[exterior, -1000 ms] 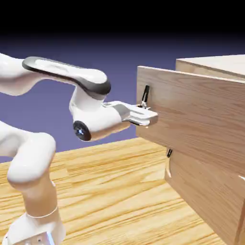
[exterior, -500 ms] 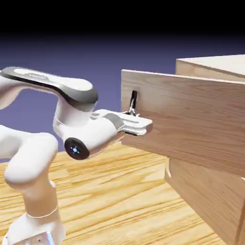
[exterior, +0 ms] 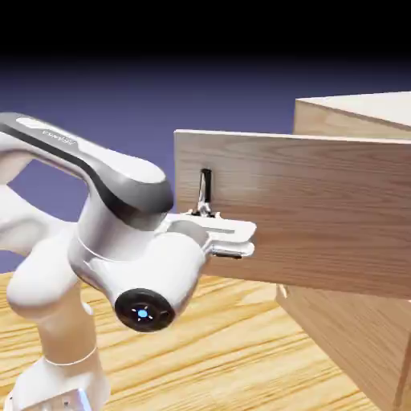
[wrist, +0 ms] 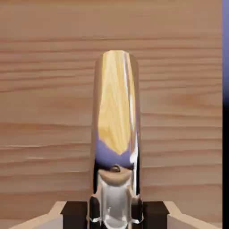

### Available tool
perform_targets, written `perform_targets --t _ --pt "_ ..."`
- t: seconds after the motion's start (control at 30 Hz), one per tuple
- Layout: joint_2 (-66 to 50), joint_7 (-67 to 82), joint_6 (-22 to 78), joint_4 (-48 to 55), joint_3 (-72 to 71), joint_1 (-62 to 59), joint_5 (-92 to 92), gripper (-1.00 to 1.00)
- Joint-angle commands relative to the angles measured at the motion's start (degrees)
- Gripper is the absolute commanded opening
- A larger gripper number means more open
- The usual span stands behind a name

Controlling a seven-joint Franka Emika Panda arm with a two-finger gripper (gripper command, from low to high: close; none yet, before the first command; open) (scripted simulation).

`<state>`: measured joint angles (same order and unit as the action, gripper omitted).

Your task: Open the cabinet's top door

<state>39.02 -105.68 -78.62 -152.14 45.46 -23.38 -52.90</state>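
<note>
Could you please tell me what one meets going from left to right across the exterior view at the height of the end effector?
The robot's white arm → the end effector, at the dark handle → the top door, swung out from the cabinet.

The top door [exterior: 321, 213] juts out from the cabinet [exterior: 361, 112] over the tabletop [exterior: 233, 353], blocking the right side. Open room lies beneath it and left of its free edge. The pincer [exterior: 221, 233] sits against the door's handle [exterior: 205, 191].
</note>
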Motion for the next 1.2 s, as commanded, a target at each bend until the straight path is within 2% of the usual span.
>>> perform_targets --t 0.0,0.33,0.53,0.87,1.17 --pt "-1.9 0.8 2.2 2.1 1.9 1.3 1.2 -1.0" --pt "-21.8 10.8 23.1 21.8 22.0 17.5 7.3 -1.0" --pt "-30.1 16.3 30.8 28.2 33.9 27.7 7.7 -1.0" --pt "-21.0 11.0 28.4 32.9 51.4 48.4 12.1 -1.0" --pt "-5.2 2.0 30.5 46.9 62.8 67.1 19.9 -1.0"
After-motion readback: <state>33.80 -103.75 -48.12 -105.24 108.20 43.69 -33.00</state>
